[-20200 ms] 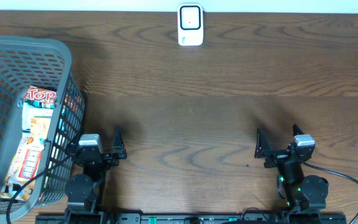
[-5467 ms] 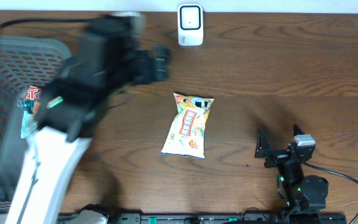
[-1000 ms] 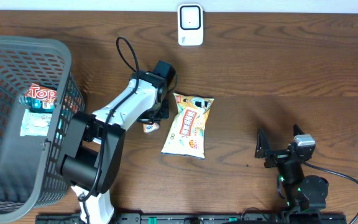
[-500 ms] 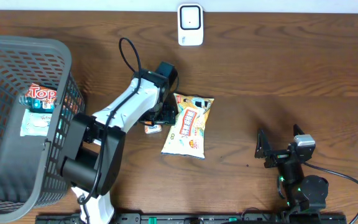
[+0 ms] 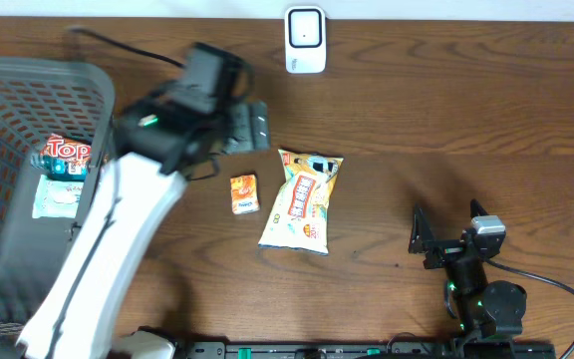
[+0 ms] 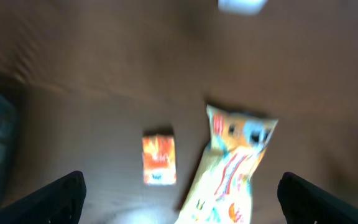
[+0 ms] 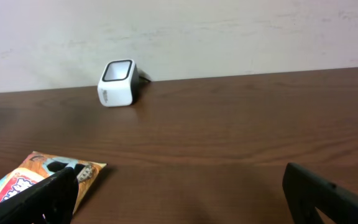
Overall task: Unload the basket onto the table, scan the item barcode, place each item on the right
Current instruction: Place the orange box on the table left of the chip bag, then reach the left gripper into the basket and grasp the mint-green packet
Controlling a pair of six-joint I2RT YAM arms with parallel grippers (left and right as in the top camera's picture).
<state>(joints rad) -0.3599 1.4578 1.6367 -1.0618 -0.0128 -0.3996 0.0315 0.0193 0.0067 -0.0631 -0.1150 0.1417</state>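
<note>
A small flat orange carton (image 5: 244, 193) lies on the wood-grain bench (image 5: 466, 120), just beside a crinkly snack bag (image 5: 304, 199). The grey plastic mesh basket (image 5: 38, 68) holds packets (image 5: 63, 160). The left gripper (image 5: 255, 128) and right gripper (image 5: 444, 227) both gape empty.

We note orange box (image 5: 244, 193) lying flat, unheld, just left of bag (image 5: 303, 202), white scanner (image 5: 305, 40) well beyond.

Even light, soft shadows, left arm (image 5: 133, 189) motion-blurred overhead, left wrist view smeared, right wrist view sharp
</note>
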